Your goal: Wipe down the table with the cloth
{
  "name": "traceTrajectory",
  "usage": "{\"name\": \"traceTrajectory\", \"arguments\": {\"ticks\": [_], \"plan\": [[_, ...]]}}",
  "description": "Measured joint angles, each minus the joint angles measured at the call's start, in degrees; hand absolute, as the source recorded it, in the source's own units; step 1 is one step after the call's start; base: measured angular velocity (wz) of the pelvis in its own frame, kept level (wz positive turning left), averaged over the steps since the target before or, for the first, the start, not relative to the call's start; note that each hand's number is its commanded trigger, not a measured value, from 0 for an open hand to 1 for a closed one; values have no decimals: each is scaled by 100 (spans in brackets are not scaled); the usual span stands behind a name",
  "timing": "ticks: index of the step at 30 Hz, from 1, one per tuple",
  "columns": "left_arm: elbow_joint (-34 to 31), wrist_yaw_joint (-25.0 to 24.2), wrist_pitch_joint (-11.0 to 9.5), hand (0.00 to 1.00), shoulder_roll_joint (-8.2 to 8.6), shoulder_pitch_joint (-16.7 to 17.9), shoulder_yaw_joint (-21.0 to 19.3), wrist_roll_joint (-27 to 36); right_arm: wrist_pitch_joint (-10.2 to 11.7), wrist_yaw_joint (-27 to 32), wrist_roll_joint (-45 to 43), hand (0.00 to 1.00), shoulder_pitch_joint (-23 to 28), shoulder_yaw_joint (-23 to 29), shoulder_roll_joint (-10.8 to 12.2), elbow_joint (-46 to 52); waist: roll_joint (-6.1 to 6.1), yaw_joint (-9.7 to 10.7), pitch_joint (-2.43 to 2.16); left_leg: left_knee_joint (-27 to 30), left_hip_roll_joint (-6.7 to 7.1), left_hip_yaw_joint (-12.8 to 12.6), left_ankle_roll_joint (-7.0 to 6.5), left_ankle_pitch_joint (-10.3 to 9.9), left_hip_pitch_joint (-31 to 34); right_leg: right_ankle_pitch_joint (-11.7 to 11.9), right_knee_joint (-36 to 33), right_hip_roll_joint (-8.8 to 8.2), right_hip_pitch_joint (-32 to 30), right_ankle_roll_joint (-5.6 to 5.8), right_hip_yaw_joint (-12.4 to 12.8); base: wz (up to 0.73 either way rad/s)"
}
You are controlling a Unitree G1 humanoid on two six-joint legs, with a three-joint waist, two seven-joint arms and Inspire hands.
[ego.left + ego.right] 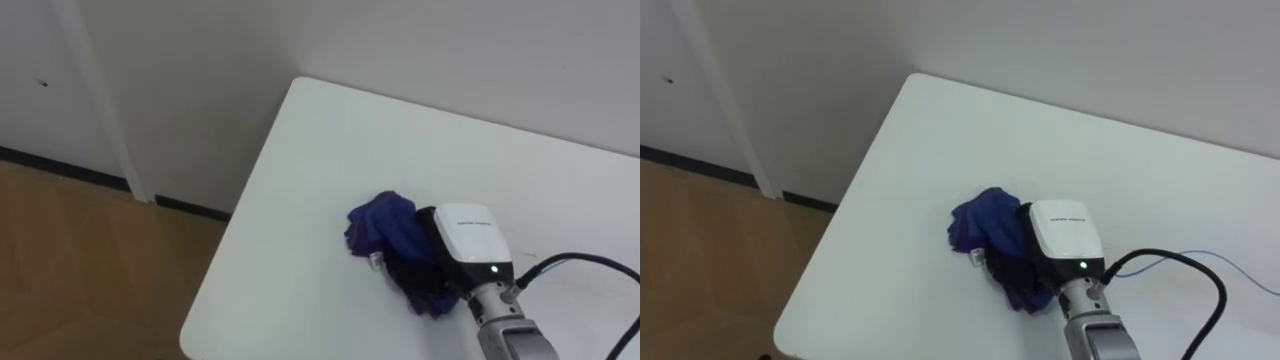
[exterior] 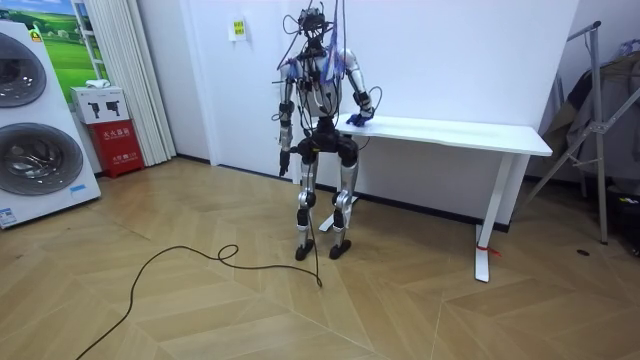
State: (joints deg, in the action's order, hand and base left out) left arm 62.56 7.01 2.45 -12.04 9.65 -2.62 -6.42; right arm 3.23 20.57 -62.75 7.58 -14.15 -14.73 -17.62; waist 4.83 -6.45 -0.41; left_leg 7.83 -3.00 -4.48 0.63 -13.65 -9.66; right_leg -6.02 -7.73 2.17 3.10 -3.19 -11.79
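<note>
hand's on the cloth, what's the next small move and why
Probably slide the right robot hand and the blue cloth under it away toward the wall: the cloth lies bunched near the white table's left edge, and bare surface stretches beyond it to the far edge.

The right hand (image 1: 466, 238) has a glossy white back plate with a small green light, a grey metal wrist and a black cable. The limbs are silver and black.

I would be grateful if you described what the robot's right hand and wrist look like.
The right hand has a white, rounded-rectangular back cover with small dark print and a lit green dot. Below it sits a grey metal wrist, with a black cable looping off it.
</note>
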Motion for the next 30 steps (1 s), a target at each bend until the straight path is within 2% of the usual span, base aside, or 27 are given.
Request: {"name": "traceTrajectory", "arguments": {"ticks": [5, 8, 9, 12, 15, 17, 20, 21, 22, 23, 25, 27, 30], "plan": [[-10, 2, 0, 0, 69, 13, -59, 145, -5, -15, 570, 100, -42, -7, 11, -102, -32, -21, 13, -1, 9, 26, 0, 0, -5, -2, -1, -11, 15, 5, -4, 0], [-23, 22, 0, 0, 170, 57, -55, 212, -100, -170, 751, 100, -100, 24, 159, -24, -116, -37, 40, -8, 8, -7, -5, -3, -2, -3, -28, -3, -16, 9, 19, -5], [-28, 27, 4, 0, 208, 63, -57, 211, -159, -253, 839, 100, -185, 26, 212, -22, -156, -32, 68, -12, 1, -19, -26, -16, 10, -4, -45, 3, -34, 9, 22, -6], [-45, 28, 25, 0, 226, 117, -91, 186, -205, -498, 1132, 100, -431, 51, 192, -37, -187, -44, 72, -21, -4, -42, -26, -17, 103, -15, -123, 10, -176, -9, 57, -6], [-125, 28, 135, 0, 249, 225, -218, 208, -68, -451, 1458, 100, -643, 272, 175, -447, -185, -18, 64, -1, -11, -39, -30, -13, 117, -11, -115, 11, -190, -17, 49, 1], [-201, 15, 160, 0, 256, 355, -354, 189, 91, -411, 1735, 100, -778, 598, 174, -862, -184, 13, 58, 15, -6, -6, -31, -12, 102, -14, -89, -6, -139, -12, -7, 15], [-371, 12, 226, 0, 231, 567, -681, 100, 132, -200, 2000, 100, -872, 1345, 86, -1601, -143, 40, 33, 90, 25, 10, -32, -11, 131, -41, -84, -76, -82, 31, -129, 25], [-367, 9, 234, 0, 230, 628, -917, 38, 209, -141, 1997, 100, -891, 1748, 71, -1911, -121, 109, 24, 89, 38, 8, -42, -5, 131, -54, -66, -104, -43, 51, -187, 27], [-366, 10, 236, 0, 226, 679, -1025, -15, 236, -114, 2009, 100, -902, 1936, 64, -2047, -110, 166, 20, 89, 49, 9, -49, -1, 124, -62, -47, -119, -6, 64, -230, 36], [-366, 11, 234, 0, 195, 786, -1169, -90, 252, -56, 2036, 100, -892, 2330, 29, -2348, -85, 237, -2, 89, 66, 2, -61, 6, 97, -80, -30, -142, 42, 90, -274, 27], [-373, 17, 235, 0, 168, 916, -1467, -90, 257, 3, 2197, 100, -799, 2849, -198, -2821, -20, 357, -35, 105, 69, -5, -61, 6, 78, -104, -16, -191, 84, 129, -332, 19], [-390, 18, 248, 0, 105, 1003, -1487, -84, 235, 57, 2279, 100, -738, 3117, -351, -3111, 31, 430, -39, 107, 75, -23, -61, 6, 80, -110, -22, -206, 81, 137, -334, 5], [-406, 15, 252, 0, 73, 1001, -1533, -80, 227, 84, 2381, 100, -650, 3480, -389, -3452, 97, 546, -31, 125, 72, -88, -62, 6, 83, -110, -87, -209, 70, 138, -284, -10]]}}
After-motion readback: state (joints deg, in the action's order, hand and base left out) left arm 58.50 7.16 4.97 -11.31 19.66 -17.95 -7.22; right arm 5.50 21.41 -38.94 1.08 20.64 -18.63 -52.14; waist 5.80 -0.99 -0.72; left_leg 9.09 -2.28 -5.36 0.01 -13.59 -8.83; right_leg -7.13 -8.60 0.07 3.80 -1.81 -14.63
